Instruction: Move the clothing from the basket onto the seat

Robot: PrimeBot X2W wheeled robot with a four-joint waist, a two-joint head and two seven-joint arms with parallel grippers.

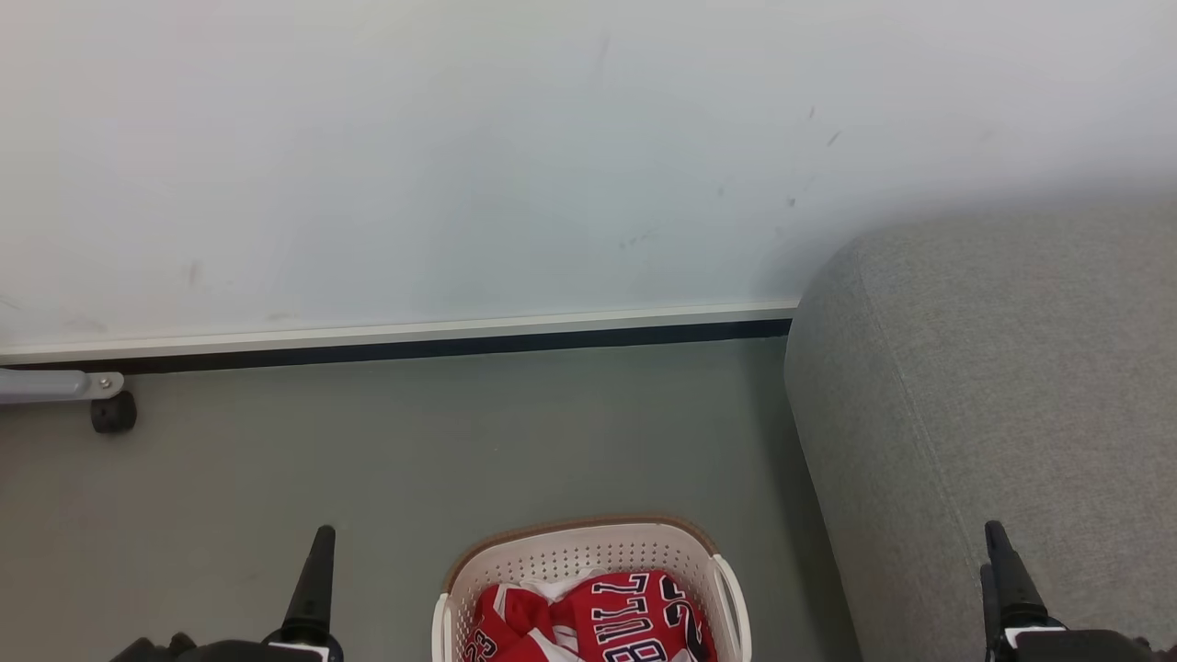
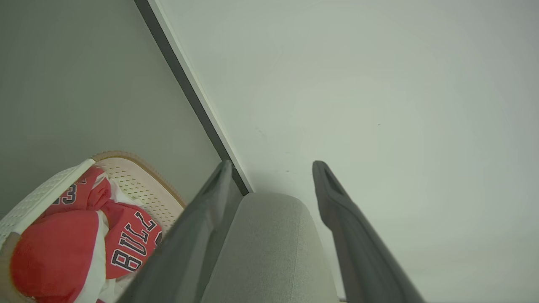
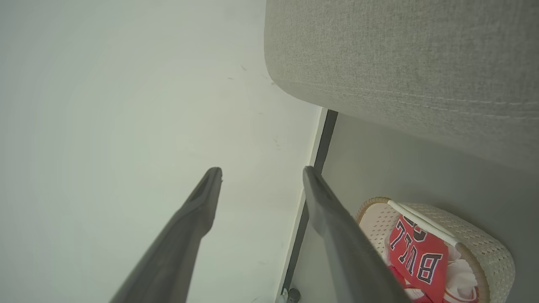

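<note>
Red clothing (image 1: 598, 616) heaped in cream basket (image 1: 588, 554) on floor, just beside grey seat (image 1: 993, 386). Left gripper (image 2: 273, 165) and right gripper (image 3: 261, 170) both spread wide, empty, flanking basket. Likely risks: fingers catching perforated wall or handle on descent; pinching one layer only, garment sliding off short of seat.

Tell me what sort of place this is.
Likely a living-room corner, perhaps staged: a grey fabric sofa by a plain white wall, a laundry basket of red clothing on a grey floor.
</note>
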